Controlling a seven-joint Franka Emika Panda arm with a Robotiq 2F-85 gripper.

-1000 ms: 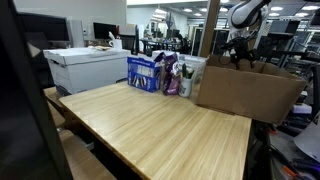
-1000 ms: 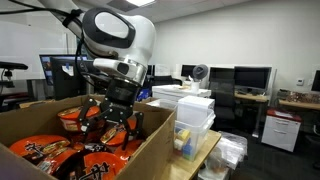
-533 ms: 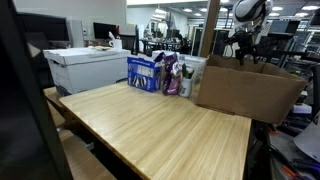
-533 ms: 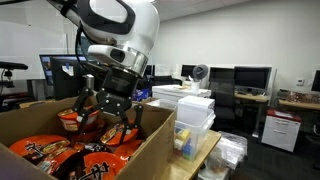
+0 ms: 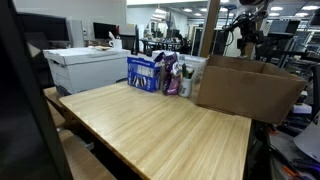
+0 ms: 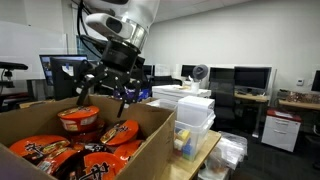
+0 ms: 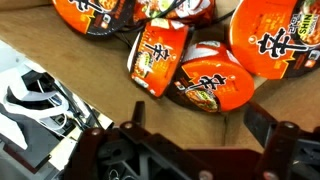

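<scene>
The tool (image 6: 102, 92) hangs released and empty over the box (image 6: 150, 135), which sits at the far right of the table (image 5: 150, 125). The bowls (image 6: 79, 120) of instant noodles lie piled inside the box. In the wrist view they cover part of its floor, some flat and some tilted (image 7: 210, 85).

They look light, with thin walls that would dent under a hard squeeze and glossy lids that are probably slippery. The best hold is likely across the sides just under the rim, on a bowl that sits upright, such as the one at the near left of the pile.

A second ago the tool was down among the bowls. It has since risen clear of the box rim, with its jaws just as wide and nothing in them. The bowls look unmoved.
</scene>
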